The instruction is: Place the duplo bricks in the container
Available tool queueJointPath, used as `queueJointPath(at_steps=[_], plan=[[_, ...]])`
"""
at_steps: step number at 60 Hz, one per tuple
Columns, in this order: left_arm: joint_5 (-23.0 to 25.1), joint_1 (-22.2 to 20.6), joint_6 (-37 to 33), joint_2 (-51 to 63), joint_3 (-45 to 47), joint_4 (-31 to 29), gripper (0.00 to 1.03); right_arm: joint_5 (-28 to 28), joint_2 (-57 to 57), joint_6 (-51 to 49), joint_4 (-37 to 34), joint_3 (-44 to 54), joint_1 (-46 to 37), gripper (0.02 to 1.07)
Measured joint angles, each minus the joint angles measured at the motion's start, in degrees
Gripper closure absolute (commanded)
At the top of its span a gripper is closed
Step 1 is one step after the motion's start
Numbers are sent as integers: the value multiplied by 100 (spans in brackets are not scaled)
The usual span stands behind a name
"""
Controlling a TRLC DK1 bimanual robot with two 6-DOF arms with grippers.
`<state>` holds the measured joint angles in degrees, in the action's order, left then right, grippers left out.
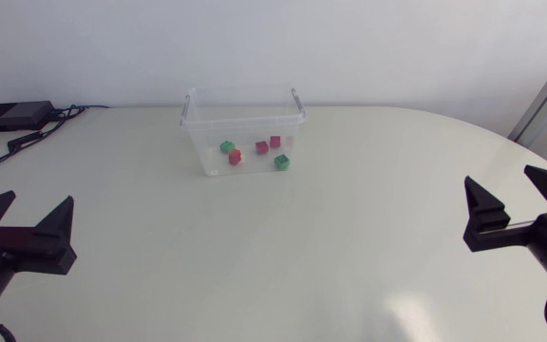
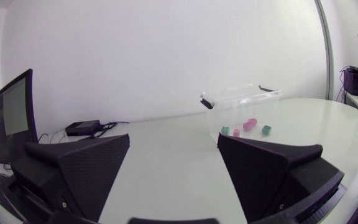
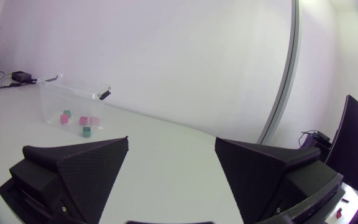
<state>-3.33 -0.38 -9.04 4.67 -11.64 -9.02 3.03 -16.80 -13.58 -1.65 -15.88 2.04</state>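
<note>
Grippers, head view: left black gripper [image 1: 38, 204] and right black gripper [image 1: 499, 180] both wide open, empty, well apart from the clear plastic container [image 1: 245, 121], which holds the red and green duplo bricks [image 1: 262, 147]. Wrist views: each gripper is spread and empty, with the container far ahead and the bricks inside.

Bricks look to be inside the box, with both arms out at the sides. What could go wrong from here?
1. The container is clear, so the green brick close to its wall could be misjudged as lying outside, prompting a needless grasp.
2. Any new reach by the open left end effector or right end effector might clip the rim and shove the container, which looks light.
</note>
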Motion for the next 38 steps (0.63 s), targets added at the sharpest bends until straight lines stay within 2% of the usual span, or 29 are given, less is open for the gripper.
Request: queueJointPath(at_steps=[38], plan=[[291,0,758,-428,1032,807,4,-295,1633,1193,66,1473,-164,6]])
